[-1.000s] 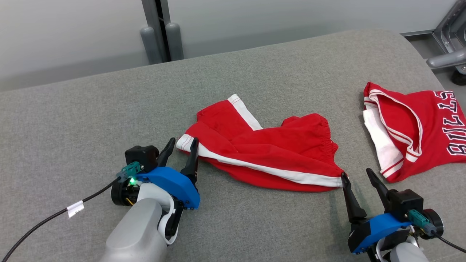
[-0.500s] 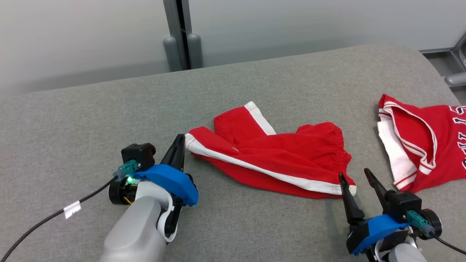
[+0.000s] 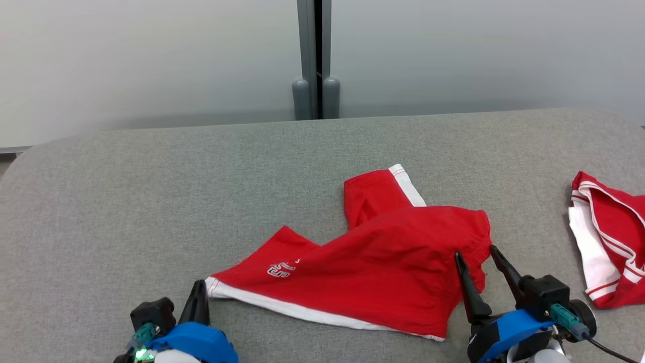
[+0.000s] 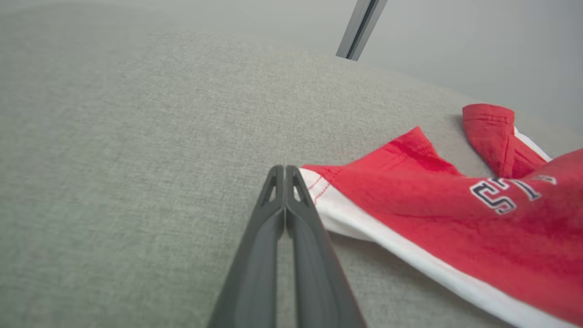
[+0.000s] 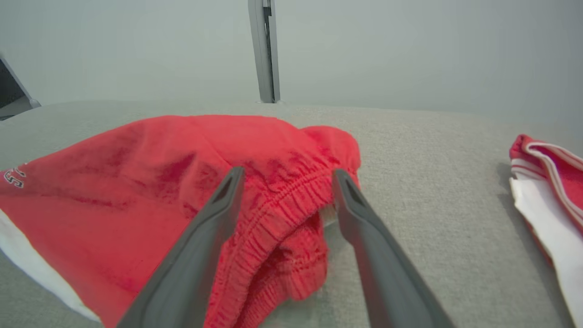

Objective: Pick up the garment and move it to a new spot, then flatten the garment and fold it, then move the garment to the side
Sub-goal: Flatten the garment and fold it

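The garment [image 3: 383, 262] is a pair of red shorts with white trim and small lettering, lying spread on the grey padded table [image 3: 126, 201]. My left gripper [image 3: 200, 288] is at the near left, shut on the white hem corner of one leg; the left wrist view shows its fingertips [image 4: 284, 169] pressed together at that corner of the garment [image 4: 455, 214]. At the near right my right gripper [image 3: 473, 251] stands open. In the right wrist view its fingers [image 5: 287, 172] straddle the bunched elastic waistband of the garment [image 5: 136, 182] without closing on it.
A second red and white jersey [image 3: 609, 242] lies at the table's right edge, also in the right wrist view [image 5: 546, 182]. A grey post [image 3: 316, 60] stands against the wall behind the table. Bare grey surface stretches to the left and far side.
My left gripper shut on the hem corner and drew it toward the near edge, unfolding the leg so its lettering shows. The head camera shifted. The right gripper stayed open at the waistband.
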Robot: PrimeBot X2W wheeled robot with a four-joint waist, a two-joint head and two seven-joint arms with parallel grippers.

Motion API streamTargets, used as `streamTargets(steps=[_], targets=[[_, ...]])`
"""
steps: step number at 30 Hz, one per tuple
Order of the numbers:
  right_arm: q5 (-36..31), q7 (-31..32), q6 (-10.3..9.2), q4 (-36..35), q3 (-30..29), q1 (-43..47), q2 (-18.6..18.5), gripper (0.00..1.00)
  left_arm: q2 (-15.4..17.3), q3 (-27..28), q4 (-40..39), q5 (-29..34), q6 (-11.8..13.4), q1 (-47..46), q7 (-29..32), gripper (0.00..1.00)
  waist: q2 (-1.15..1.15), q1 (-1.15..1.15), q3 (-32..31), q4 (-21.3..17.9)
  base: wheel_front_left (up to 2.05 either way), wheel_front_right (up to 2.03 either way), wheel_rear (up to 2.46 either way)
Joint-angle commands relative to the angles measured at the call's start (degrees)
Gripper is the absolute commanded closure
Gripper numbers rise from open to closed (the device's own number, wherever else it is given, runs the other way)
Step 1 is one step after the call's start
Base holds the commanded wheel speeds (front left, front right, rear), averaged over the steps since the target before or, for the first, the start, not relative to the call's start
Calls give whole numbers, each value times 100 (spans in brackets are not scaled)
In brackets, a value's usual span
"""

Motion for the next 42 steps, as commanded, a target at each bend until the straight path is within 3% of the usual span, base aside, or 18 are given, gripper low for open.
streamTargets(steps=[1,2,9,16,30,40,41,42], targets=[[32,-17,-2,-97,51,110,28,0,-3,136,-78,192,68,191,-26,61,0,1,-64,42,0,0,0],[27,-17,-2,-171,75,119,42,0,0,140,-128,364,85,255,-26,0,0,1,-103,59,0,0,0],[-119,-17,-2,-564,9,249,108,0,42,356,-906,1292,228,663,-28,0,0,1,-296,62,0,0,0],[-131,-17,-2,-830,90,421,137,0,37,491,-1546,1960,130,959,-27,0,0,1,-388,-15,0,0,0],[58,-17,-2,-30,428,992,136,0,-78,477,-1576,2081,-61,1131,-27,0,0,1,-376,161,0,0,0],[479,-17,-2,573,559,688,135,0,-85,470,-1573,1995,-125,1043,-27,0,0,1,-243,344,0,0,0],[504,-17,-2,609,556,664,134,4,-86,466,-1583,1970,-127,1031,-27,0,0,1,-224,359,0,0,0],[529,-17,-2,624,551,632,133,22,-87,455,-1595,1959,-133,1018,-27,0,0,1,-199,379,0,0,0]])
